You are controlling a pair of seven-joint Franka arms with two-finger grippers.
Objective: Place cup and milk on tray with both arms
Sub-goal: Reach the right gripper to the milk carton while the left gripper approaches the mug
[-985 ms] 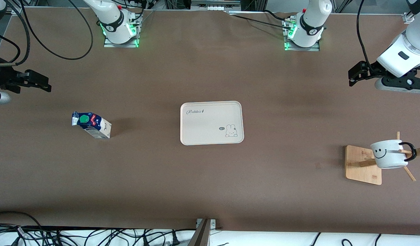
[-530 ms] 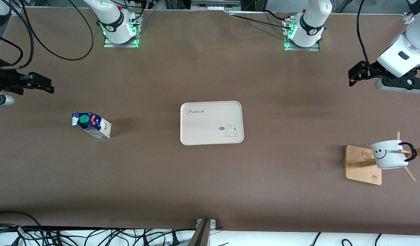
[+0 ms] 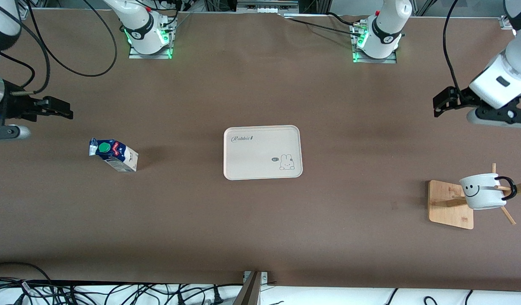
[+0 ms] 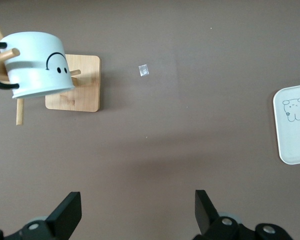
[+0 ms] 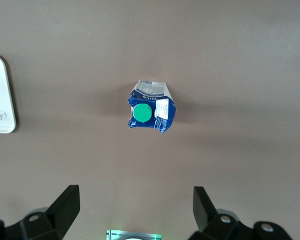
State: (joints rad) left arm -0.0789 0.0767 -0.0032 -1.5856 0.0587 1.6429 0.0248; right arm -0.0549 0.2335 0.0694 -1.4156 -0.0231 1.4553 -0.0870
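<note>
The cream tray (image 3: 256, 159) lies flat mid-table. The blue and white milk (image 3: 113, 154) with its green cap stands toward the right arm's end, upright (image 5: 151, 111) in the right wrist view, with the tray's edge (image 5: 0, 100) off to one side. The white smiley cup (image 3: 483, 191) hangs by its black handle on a wooden peg rack at the left arm's end, also the cup (image 4: 37, 65) in the left wrist view. My right gripper (image 3: 59, 109) hovers over bare table beside the milk, open and empty (image 5: 136, 205). My left gripper (image 3: 440, 103) hovers over bare table, open and empty (image 4: 137, 210).
The peg rack stands on a square bamboo base (image 3: 450, 204) (image 4: 75, 85). A tiny pale scrap (image 4: 144, 70) lies on the brown tabletop between rack and tray. Both arm bases (image 3: 148, 38) (image 3: 375, 42) glow green at the table's edge farthest from the front camera.
My right gripper has come down a little. My left gripper has drifted slightly toward the cup's rack. Both stay open.
</note>
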